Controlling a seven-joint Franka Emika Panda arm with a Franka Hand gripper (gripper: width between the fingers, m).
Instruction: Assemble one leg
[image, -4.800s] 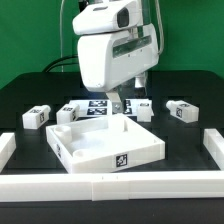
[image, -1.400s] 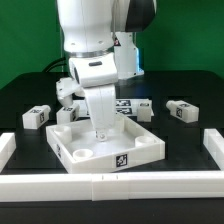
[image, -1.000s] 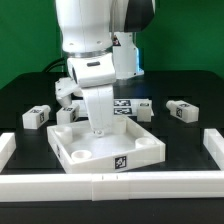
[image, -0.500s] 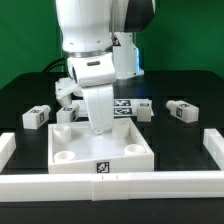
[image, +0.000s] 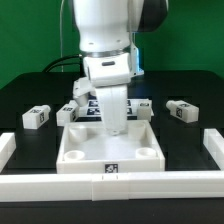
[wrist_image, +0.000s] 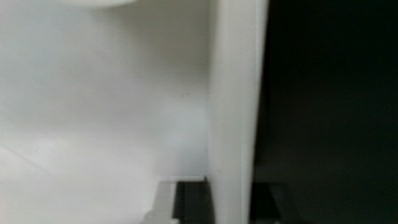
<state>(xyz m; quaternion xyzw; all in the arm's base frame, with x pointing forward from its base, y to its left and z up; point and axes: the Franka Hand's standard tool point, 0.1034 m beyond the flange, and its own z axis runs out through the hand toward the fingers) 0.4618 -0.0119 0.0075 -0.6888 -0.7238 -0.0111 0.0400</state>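
The big white tray (image: 84, 146) lies square against the front bar. My gripper (image: 116, 128) reaches down onto the tray's far wall. In the wrist view its two dark fingers (wrist_image: 189, 203) straddle that thin white wall (wrist_image: 233, 90) and are shut on it, with the gripper (wrist_image: 228, 205) centred on the wall. Small white legs with square markers lie on the black table behind the tray: one at the exterior view's left (image: 36, 117), one beside it (image: 69, 114), one right of my arm (image: 146, 109) and one at the exterior view's right (image: 181, 110). None is held.
Long white border bars run along the front (image: 150, 186), the exterior view's left (image: 6, 148) and the exterior view's right (image: 214, 147). The marker board (image: 90, 111) lies behind the tray, mostly hidden by my arm. A green wall stands behind the table.
The tray has swung from skewed to square and slid up to the front bar. My arm has shifted toward the exterior view's right with it, still on the far wall.
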